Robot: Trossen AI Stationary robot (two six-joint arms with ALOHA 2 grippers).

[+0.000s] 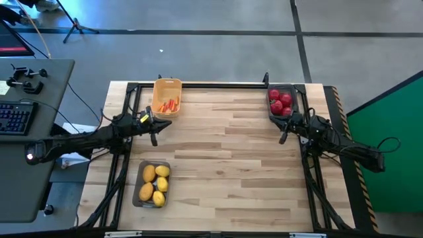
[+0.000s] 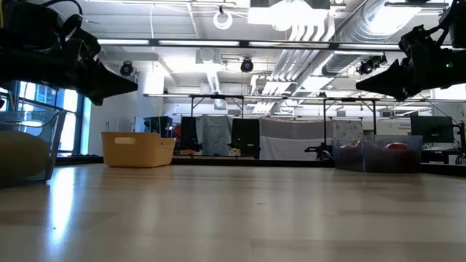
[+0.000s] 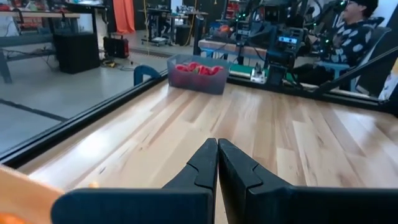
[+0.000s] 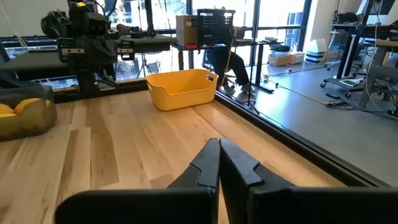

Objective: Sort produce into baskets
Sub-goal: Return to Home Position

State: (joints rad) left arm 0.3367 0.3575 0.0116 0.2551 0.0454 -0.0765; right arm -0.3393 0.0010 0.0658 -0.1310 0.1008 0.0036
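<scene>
Left gripper and right gripper hung empty above light wooden table, fingers together; oval yellow lemons, round red fruits, thin orange carrots lay grouped well apart.

Table: pale wood planks, edged by a black frame.
Desk: grey, beside the table's left side, carrying a keyboard with blue-lit keys.
Panel: green, off the table's right side.
Person: beyond the table, in a spotted dark top.
Ceiling: white ducts, strip lights.
</scene>
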